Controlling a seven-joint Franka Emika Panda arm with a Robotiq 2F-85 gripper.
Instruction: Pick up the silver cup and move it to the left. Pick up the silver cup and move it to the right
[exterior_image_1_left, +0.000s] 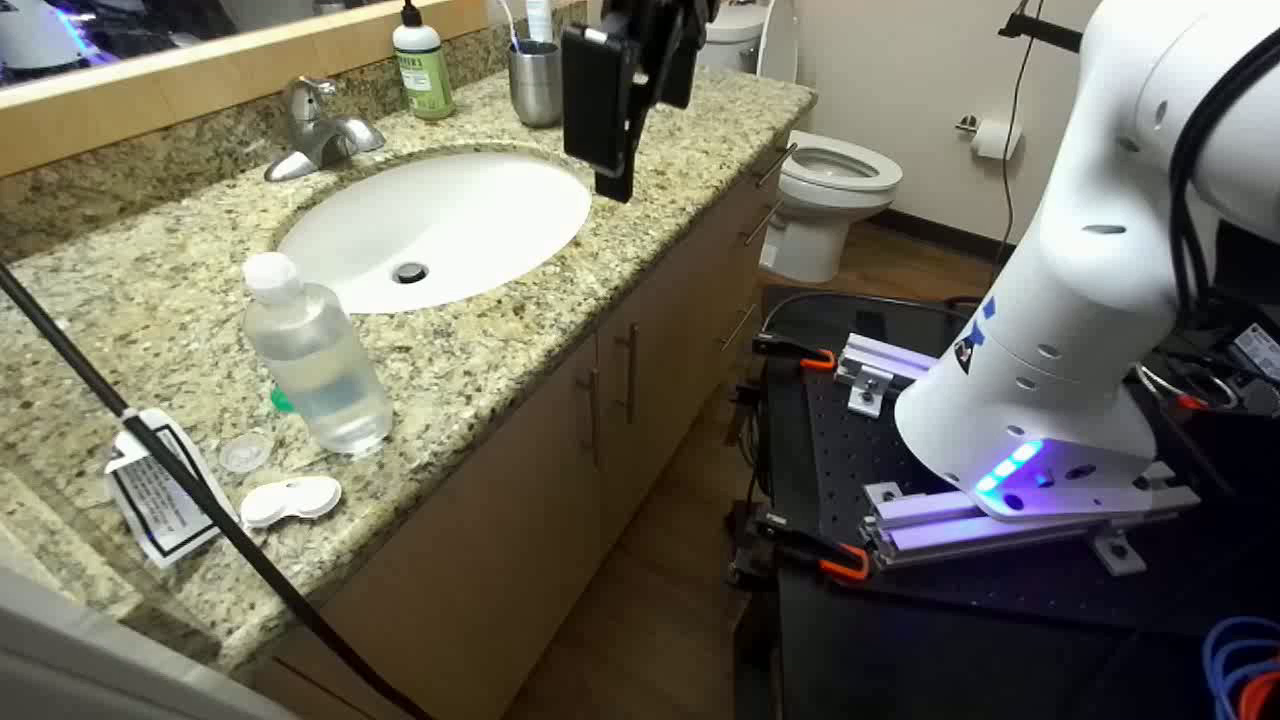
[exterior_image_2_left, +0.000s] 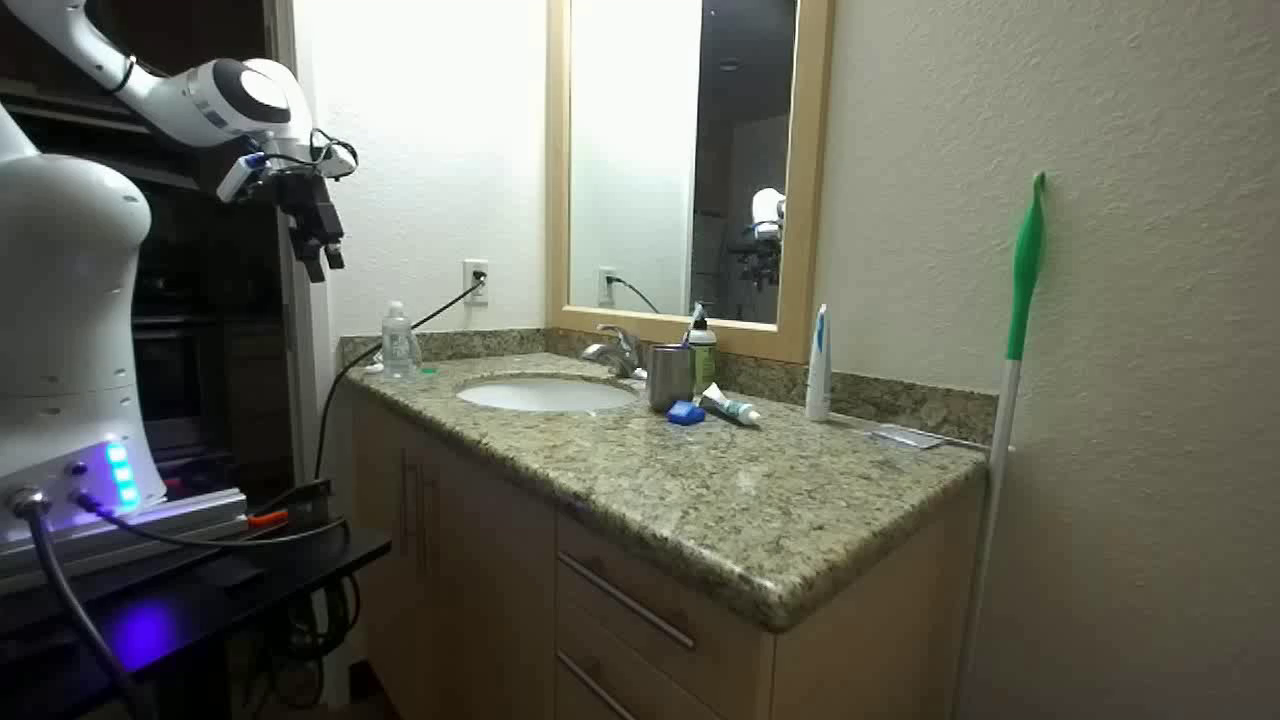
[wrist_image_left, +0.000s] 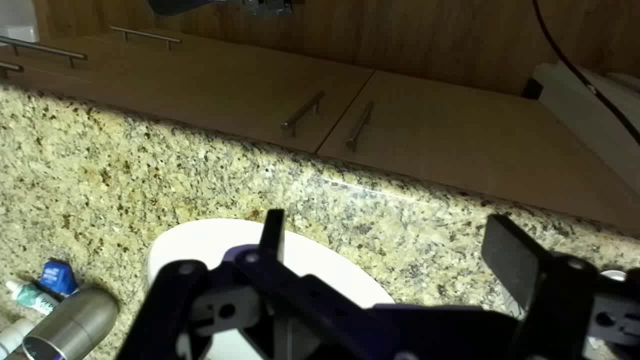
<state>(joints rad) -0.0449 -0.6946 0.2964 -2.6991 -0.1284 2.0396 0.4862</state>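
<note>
At left in the wrist view, the silver cylindrical metal cup (wrist_image_left: 80, 320), partly cut off, stands on the speckled granite counter (wrist_image_left: 125, 190) beside the white oval sink (wrist_image_left: 210, 237). The black two-fingered gripper (wrist_image_left: 385, 218), jaws spread and unloaded, obscures part of the sink; a round white object (wrist_image_left: 614, 274) at far right, mostly hidden, is unidentifiable.

Speckled beige-brown granite countertop (exterior_image_2_left: 680, 490), below the claw (exterior_image_2_left: 326, 268). White oval sink (exterior_image_1_left: 490, 225), likewise. Tan flat-front cabinet (exterior_image_1_left: 530, 510), lower down. Pale-wood-framed rectangular mirror (exterior_image_2_left: 650, 160), right of the claw in an exterior view. Textured off-white wall (exterior_image_2_left: 1150, 300), further right there. Brown wood-look floor (exterior_image_1_left: 640, 625), lowest.
</note>
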